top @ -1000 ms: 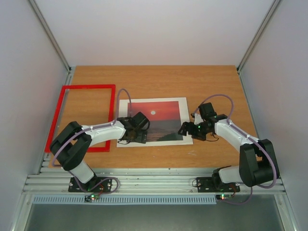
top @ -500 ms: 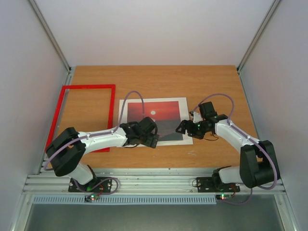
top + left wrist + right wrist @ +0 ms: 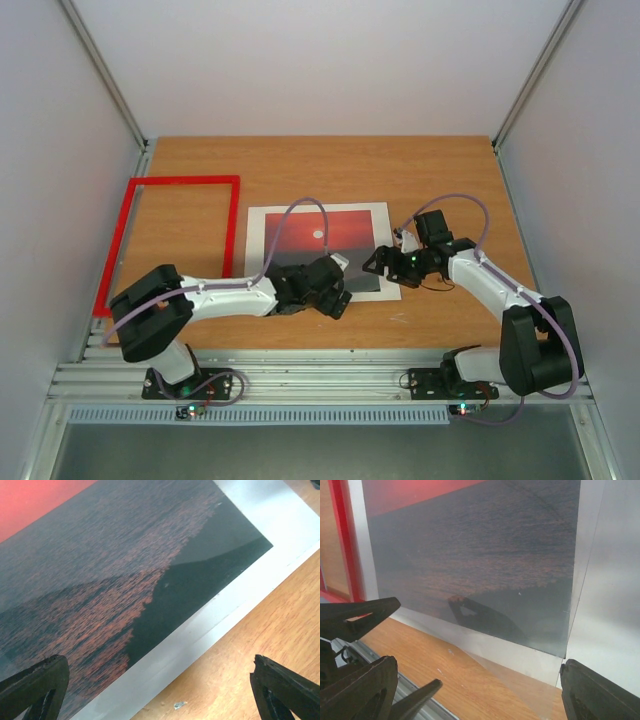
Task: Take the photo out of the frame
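The red frame (image 3: 185, 181) lies empty at the table's left; its bar also shows in the right wrist view (image 3: 342, 540). The sunset photo (image 3: 320, 222) lies flat at the centre inside a white mat sheet (image 3: 381, 220). My left gripper (image 3: 338, 297) is open and empty, low over the photo's near edge; its view shows the dark sea (image 3: 125, 570) and the mat border (image 3: 200, 630) between the wide fingers (image 3: 157, 680). My right gripper (image 3: 372, 263) is open and empty at the near right corner; its view (image 3: 477, 670) shows the photo (image 3: 480, 555) under a glossy, reflective surface.
Bare wood table (image 3: 420, 170) surrounds the sheets. A translucent corner (image 3: 535, 680) sticks out over the wood beside the mat (image 3: 610, 605). The left arm's black fingers (image 3: 360, 615) show at the right wrist view's left. The metal rail (image 3: 320, 380) runs along the near edge.
My left gripper has moved right along the photo's near edge, from its left corner toward the right. My right gripper has shifted slightly left toward the near right corner.
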Tool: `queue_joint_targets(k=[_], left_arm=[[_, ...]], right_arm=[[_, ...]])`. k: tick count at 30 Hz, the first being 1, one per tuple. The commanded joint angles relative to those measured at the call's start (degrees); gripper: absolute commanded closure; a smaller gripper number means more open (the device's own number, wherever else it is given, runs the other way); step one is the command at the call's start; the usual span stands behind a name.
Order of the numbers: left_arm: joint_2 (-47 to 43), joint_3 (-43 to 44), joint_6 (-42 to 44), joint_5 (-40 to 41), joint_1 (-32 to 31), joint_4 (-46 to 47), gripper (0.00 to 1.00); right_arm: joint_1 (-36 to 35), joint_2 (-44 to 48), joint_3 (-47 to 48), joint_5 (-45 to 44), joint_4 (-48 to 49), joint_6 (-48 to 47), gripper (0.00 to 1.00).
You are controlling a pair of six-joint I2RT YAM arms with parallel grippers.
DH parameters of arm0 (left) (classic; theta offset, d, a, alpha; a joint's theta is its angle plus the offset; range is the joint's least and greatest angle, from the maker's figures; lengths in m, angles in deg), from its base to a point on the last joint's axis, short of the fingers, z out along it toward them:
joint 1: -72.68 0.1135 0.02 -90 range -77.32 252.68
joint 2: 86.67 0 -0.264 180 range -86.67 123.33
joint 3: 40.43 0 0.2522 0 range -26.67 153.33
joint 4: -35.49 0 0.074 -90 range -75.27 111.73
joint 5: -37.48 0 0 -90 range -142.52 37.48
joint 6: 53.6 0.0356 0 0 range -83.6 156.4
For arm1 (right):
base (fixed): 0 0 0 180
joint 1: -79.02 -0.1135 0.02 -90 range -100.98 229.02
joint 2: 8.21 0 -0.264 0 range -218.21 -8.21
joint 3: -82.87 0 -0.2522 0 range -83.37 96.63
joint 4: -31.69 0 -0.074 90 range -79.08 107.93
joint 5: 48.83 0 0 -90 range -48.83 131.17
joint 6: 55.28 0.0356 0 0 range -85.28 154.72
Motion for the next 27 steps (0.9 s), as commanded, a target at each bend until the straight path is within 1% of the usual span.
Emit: queue_joint_targets(k=[1, 11, 18, 23, 27], left_arm=[[2.1, 0.4, 2.6, 2.9, -1.3, 6.3, 0.01], [7.8, 3.7, 3.6, 6.5, -2.2, 7.3, 0.01], [7.5, 3.9, 4.3, 8.7, -3.7, 8.2, 0.01], [8.0, 4.3, 4.7, 8.8, -4.4, 9.0, 0.01], [8.1, 4.3, 4.5, 11.0, -4.6, 9.6, 0.01]], right_arm=[[-0.4, 1.3, 2.0, 1.9, 0.7, 1.2, 0.11], [-0.4, 1.6, 2.3, 4.2, 1.4, 2.2, 0.11], [-0.4, 1.9, 2.5, 5.1, 1.6, 2.5, 0.11], [-0.4, 1.9, 2.5, 5.3, 1.8, 2.5, 0.11], [-0.4, 2.3, 2.2, 5.3, 1.7, 2.5, 0.11]])
